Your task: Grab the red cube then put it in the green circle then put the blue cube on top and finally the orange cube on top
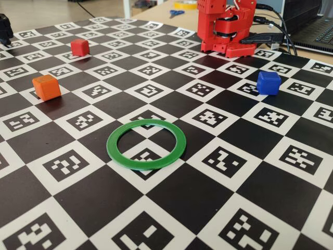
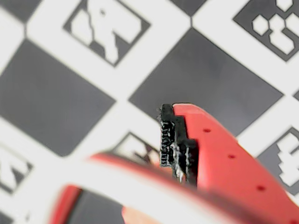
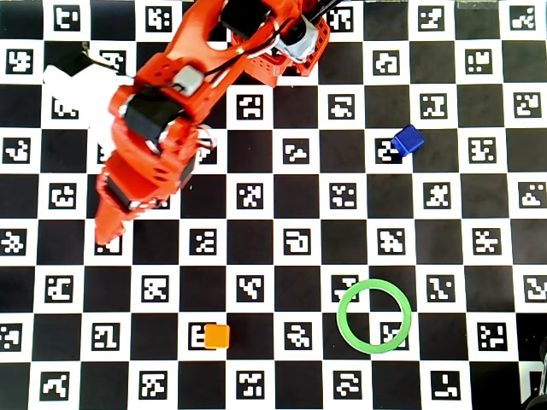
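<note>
In the fixed view the red cube (image 1: 79,47) sits far left, the orange cube (image 1: 46,87) nearer on the left, the blue cube (image 1: 268,82) on the right, and the empty green circle (image 1: 146,144) in the middle. There only the lower part of the red arm shows. In the overhead view the arm stretches to the lower left, and my gripper (image 3: 104,232) tapers to a point. The orange cube (image 3: 217,336), blue cube (image 3: 408,139) and green circle (image 3: 373,315) show there; the red cube is hidden. The wrist view shows only the board under my empty gripper (image 2: 161,137).
The checkered marker board (image 1: 171,208) covers the table. Scissors (image 1: 176,13), cables and a laptop (image 1: 315,28) lie behind the arm's base (image 1: 223,23). A black object (image 1: 4,28) stands at the far left corner. A white part is mounted on the arm.
</note>
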### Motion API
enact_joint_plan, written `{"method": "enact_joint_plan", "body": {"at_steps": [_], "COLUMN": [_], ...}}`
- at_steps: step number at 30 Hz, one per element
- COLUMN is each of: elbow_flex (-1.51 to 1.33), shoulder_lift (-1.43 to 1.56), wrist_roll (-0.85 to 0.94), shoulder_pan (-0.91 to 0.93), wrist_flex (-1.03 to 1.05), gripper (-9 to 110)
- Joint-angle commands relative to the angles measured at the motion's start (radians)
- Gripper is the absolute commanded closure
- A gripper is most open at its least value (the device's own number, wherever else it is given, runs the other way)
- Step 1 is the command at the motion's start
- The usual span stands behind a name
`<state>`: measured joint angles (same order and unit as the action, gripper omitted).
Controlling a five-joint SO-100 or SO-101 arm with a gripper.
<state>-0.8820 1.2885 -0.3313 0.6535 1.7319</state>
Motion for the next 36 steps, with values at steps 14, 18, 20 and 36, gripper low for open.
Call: {"method": "enact_joint_plan", "body": {"at_steps": [14, 18, 20, 36], "elbow_flex": [-0.002, -0.06, -0.091, -0.143], "shoulder_lift": [-0.183, -0.219, -0.241, -0.368], "wrist_roll": [-0.012, 0.002, 0.011, 0.035], "shoulder_pan": [0.087, 0.1, 0.107, 0.14], "wrist_flex": [-0.107, -0.179, -0.224, -0.377], "gripper": [55, 55, 55, 56]}}
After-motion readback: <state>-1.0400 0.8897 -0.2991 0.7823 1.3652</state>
